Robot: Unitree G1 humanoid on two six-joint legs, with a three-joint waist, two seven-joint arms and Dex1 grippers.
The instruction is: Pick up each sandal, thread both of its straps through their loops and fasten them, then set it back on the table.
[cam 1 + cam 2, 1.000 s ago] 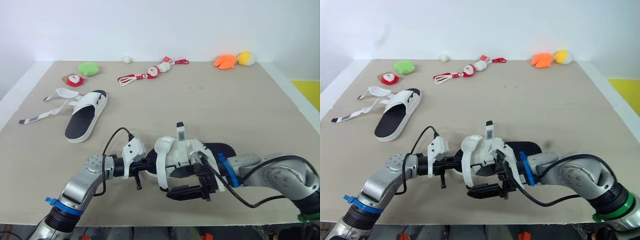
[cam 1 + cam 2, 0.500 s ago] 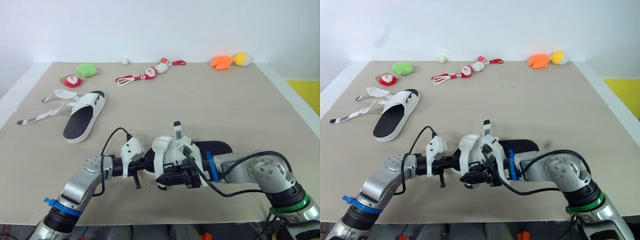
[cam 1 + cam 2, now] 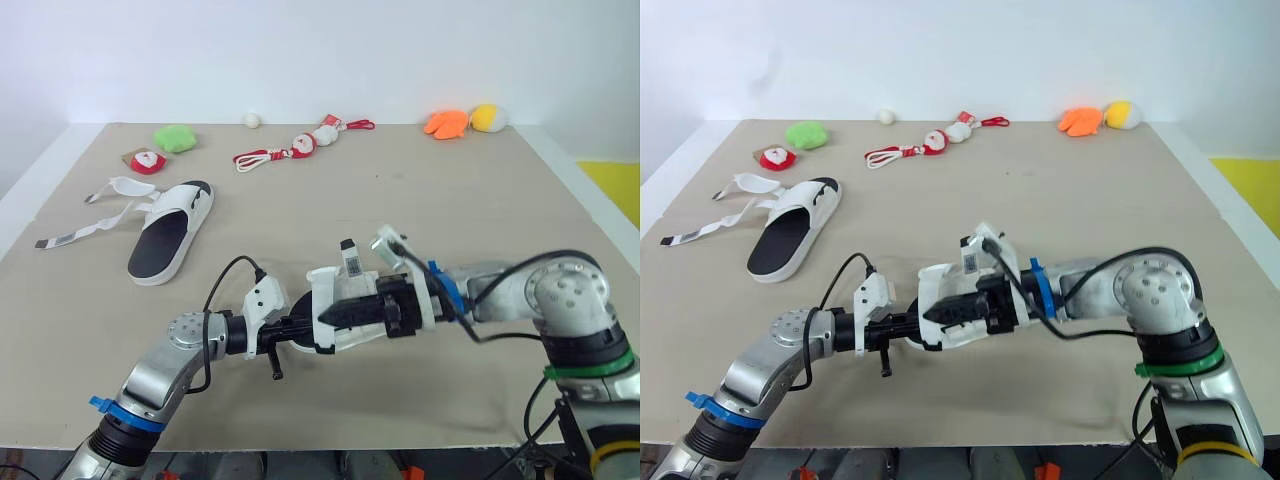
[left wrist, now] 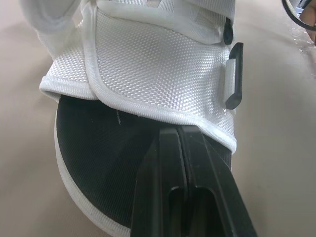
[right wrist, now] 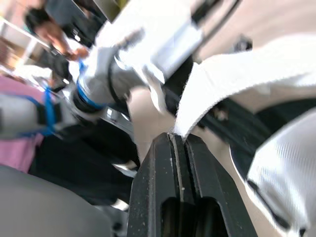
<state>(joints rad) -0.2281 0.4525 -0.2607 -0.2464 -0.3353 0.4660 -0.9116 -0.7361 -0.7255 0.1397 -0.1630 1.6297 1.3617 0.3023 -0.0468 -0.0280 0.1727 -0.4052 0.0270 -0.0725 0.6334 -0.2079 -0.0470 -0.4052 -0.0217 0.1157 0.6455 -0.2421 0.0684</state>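
With the sandal (image 3: 335, 300) at the table's (image 3: 420, 180) front edge, long axis along that edge, the left gripper (image 4: 180, 129) is resting shut on its left end while the right gripper (image 5: 178, 138), reaching from the right, is clamped on the strap (image 5: 237, 84) tip.

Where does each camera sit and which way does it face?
Left eye view: on the head, facing forward and down over the beige table; both arms meet at the white fabric sandal with black footbed.
Right eye view: beside it, same scene; left gripper rests shut on that sandal and right gripper grips its strap.
Left wrist view: looks along shut fingers onto the footbed.
Right wrist view: looks along shut fingers pinching the white strap; left arm beyond.
All four share the sandal.
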